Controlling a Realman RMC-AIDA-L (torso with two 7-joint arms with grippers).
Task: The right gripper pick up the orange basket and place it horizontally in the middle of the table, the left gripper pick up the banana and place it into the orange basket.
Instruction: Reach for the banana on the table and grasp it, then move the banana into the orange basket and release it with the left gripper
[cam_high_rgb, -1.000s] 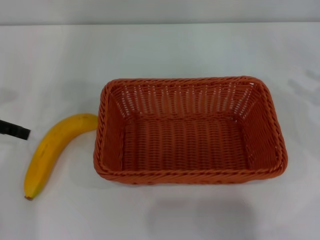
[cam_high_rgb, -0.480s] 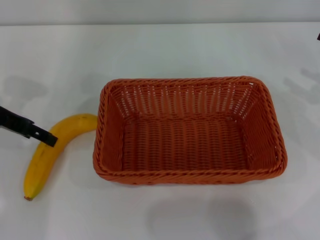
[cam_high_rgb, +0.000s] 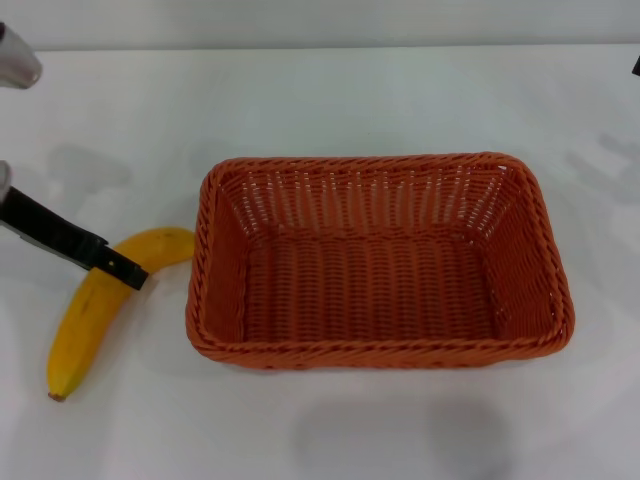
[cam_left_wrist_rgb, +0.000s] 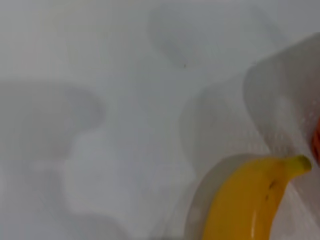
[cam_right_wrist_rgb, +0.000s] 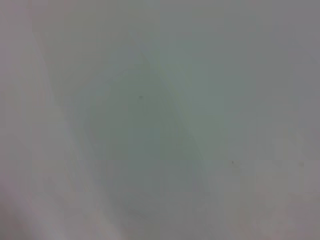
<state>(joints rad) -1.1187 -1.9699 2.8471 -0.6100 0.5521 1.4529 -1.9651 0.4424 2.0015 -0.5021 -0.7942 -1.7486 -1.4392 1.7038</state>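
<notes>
A: Where does the orange basket (cam_high_rgb: 380, 262) sit?

B: It rests flat on the white table (cam_high_rgb: 330, 100), about in the middle of the head view, its long sides running across, open side up, with nothing inside it.

A: And the banana (cam_high_rgb: 98, 305)?

B: It lies on the table just to the left of the basket. Its stem end points at the basket's left wall and looks to touch it or nearly so; the brown tip points toward the near left. In the left wrist view the banana (cam_left_wrist_rgb: 247, 200) shows with its greenish stem close to a sliver of orange at the picture's edge.

A: What is the left gripper (cam_high_rgb: 120, 270) doing?

B: It reaches in from the left edge of the head view. A single thin black finger slants across the upper part of the banana, its tip over the fruit's curve. Whether it touches the peel cannot be told, and only one finger shows, so it cannot be told whether the jaws are apart or together.

A: The right gripper?

B: A dark speck at the right edge is all that shows there. The right wrist view shows only bare table surface.
</notes>
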